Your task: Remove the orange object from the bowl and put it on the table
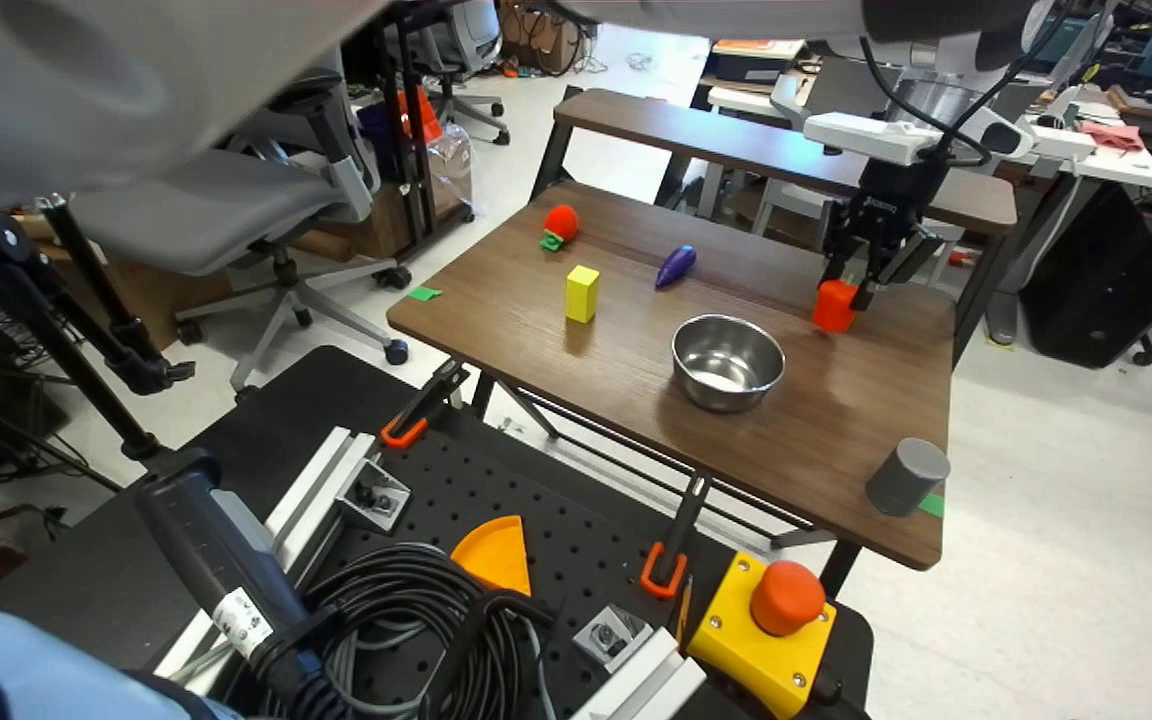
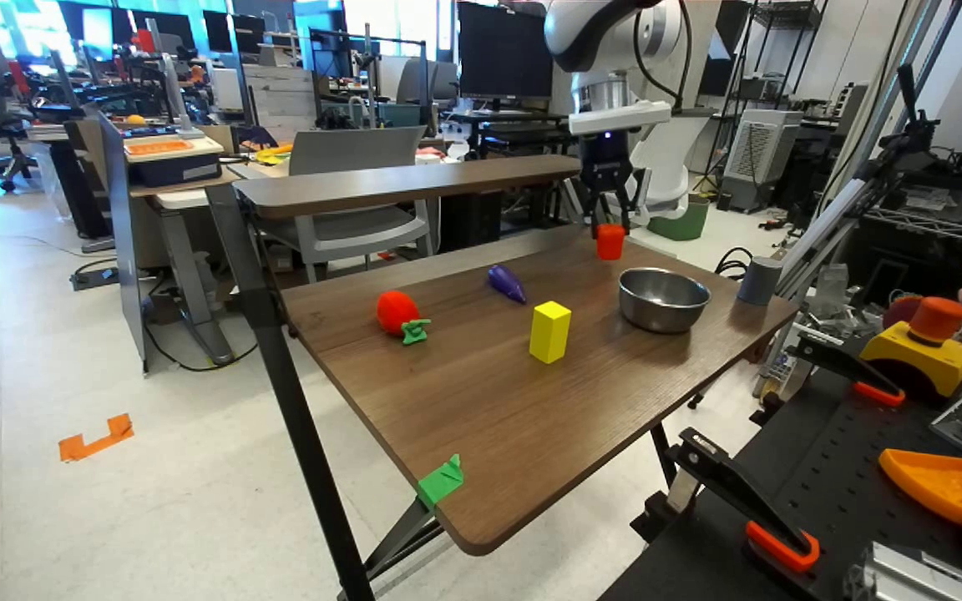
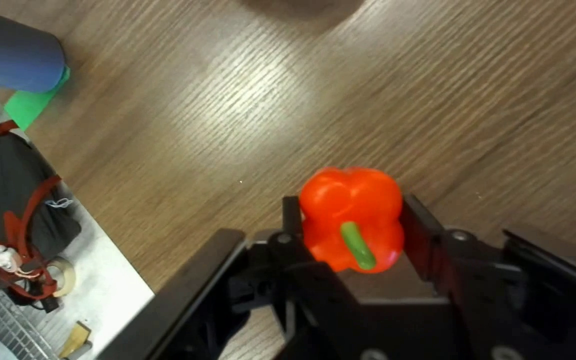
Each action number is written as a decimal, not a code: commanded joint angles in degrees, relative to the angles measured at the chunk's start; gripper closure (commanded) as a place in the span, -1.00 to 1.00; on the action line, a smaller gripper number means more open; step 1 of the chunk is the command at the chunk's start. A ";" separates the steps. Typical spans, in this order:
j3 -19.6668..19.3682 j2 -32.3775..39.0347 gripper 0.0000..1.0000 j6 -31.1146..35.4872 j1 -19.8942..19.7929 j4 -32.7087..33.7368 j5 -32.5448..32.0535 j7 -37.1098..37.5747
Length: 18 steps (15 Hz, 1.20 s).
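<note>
The orange object, a red-orange pepper with a green stem, is between the fingers of my gripper in the wrist view. Both fingers touch its sides, so the gripper is shut on it. The orange object also shows in both exterior views, under my gripper, low at the table's far side. I cannot tell whether its underside touches the table. The silver bowl stands upright on the table, apart from the gripper, and nothing shows inside it.
A yellow block, a purple eggplant and a red toy with green leaves are on the table. A grey cup stands near a corner. A raised shelf runs behind.
</note>
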 commanded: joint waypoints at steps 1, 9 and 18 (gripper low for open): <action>-0.85 5.52 0.50 -3.98 0.09 8.87 -2.00 1.75; 1.08 3.98 -0.79 -1.83 0.17 9.44 -1.93 -5.72; 2.87 -3.86 -1.00 -1.64 0.10 5.15 -1.82 -19.37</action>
